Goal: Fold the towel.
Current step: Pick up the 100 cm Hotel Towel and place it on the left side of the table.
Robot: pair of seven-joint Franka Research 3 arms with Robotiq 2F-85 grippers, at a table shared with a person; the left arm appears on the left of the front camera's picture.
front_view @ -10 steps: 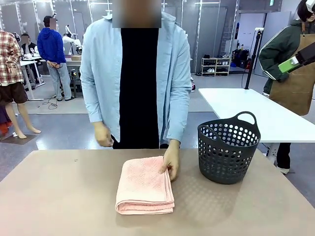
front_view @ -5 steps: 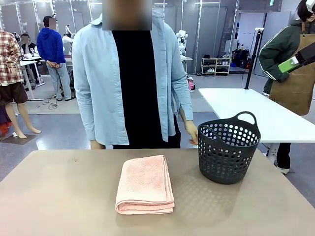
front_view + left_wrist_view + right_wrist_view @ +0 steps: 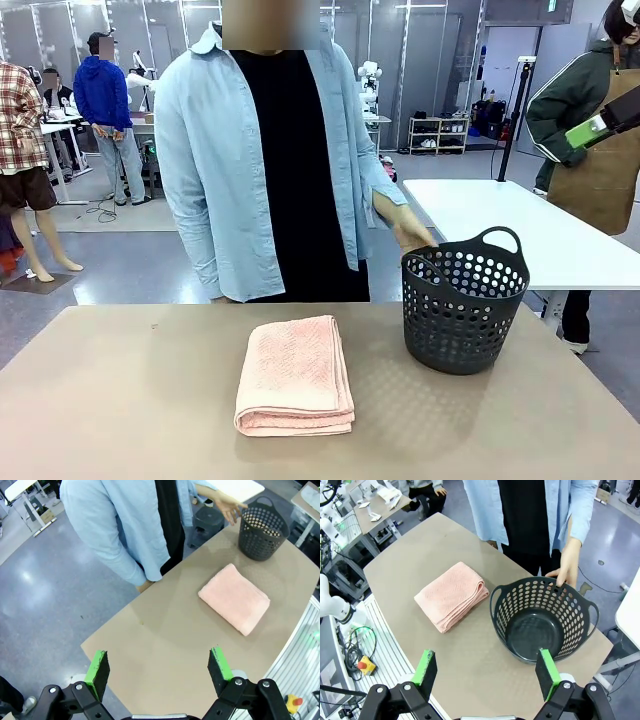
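1. The towel is being left folded on the tabletop, beside the basket.
2. The basket rim is being touched by the person's hand; the stack might be knocked.
3. The left gripper and right gripper are being held open, empty.

Across the middle of the front view stands a person in a light blue button-up shirt, worn unbuttoned over a black top, with long loose sleeves. At the bottom of each wrist view, the left gripper and right gripper show black linkages, silver screws and bright green pads.
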